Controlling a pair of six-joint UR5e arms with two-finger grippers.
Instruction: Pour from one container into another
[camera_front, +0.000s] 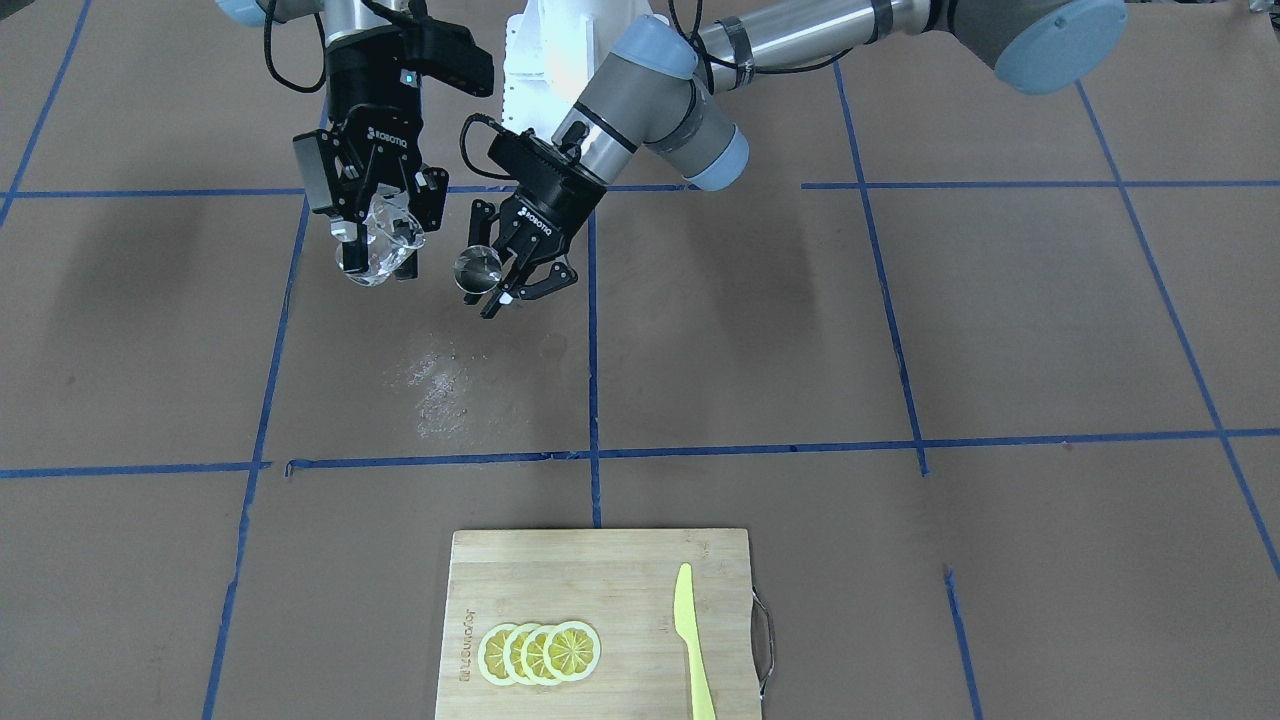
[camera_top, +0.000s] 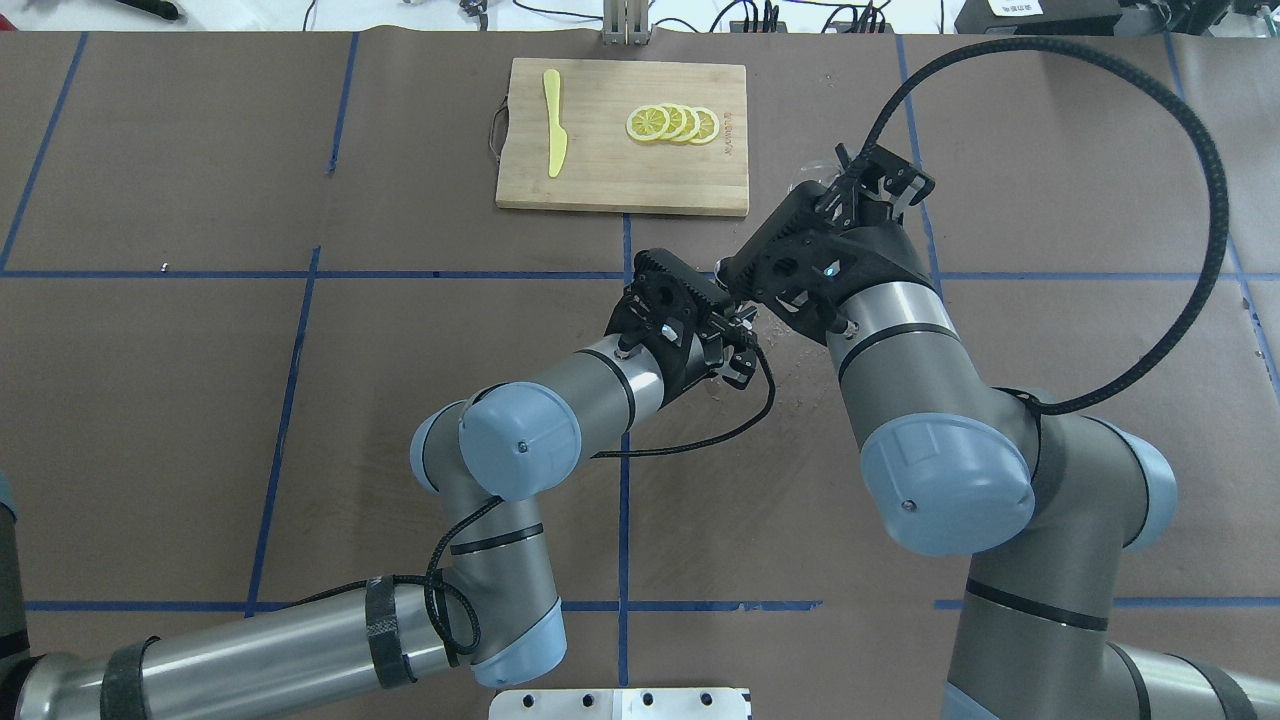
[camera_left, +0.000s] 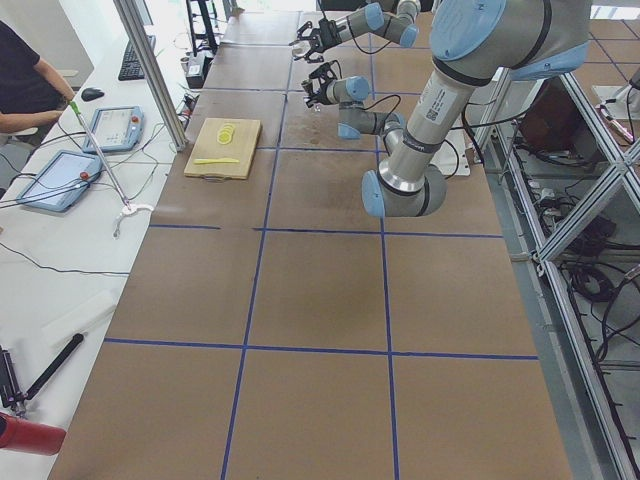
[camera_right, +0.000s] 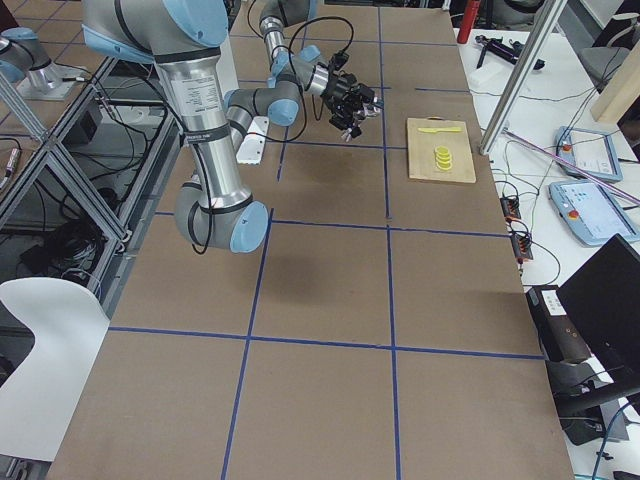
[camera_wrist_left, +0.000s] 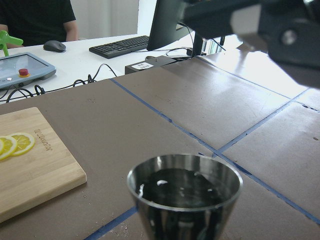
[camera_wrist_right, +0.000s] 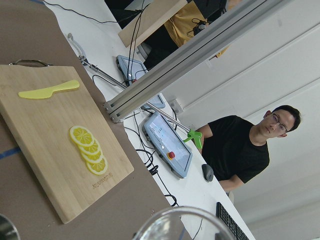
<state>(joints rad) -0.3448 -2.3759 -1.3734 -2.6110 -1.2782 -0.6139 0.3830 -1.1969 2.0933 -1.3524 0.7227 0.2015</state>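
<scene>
Steel jigger and clear glass cup held up close together, well back from a bamboo cutting board.

In the left tool (camera_front: 492, 282), clenched between its fingers, a small shiny steel jigger (camera_front: 478, 268), open mouth up and dark inside in the left wrist view. In the right tool (camera_front: 378, 262), gripped the same way, a squat clear glass cup (camera_front: 390, 232), just beside the jigger but not touching it. Both raised off the brown worktop (camera_front: 900, 350), on the robot's side of the cutting board (camera_front: 620, 580) and well apart from it. Between them and the cutting board, a pale speckled patch (camera_front: 435, 385) on the worktop. On the cutting board, four overlapping lemon slices (camera_front: 540, 652) with a yellow-green plastic knife (camera_front: 690, 640) beside them. Beyond the cutting board, in the right wrist view, a seated person (camera_wrist_right: 240, 150) in a black shirt.
</scene>
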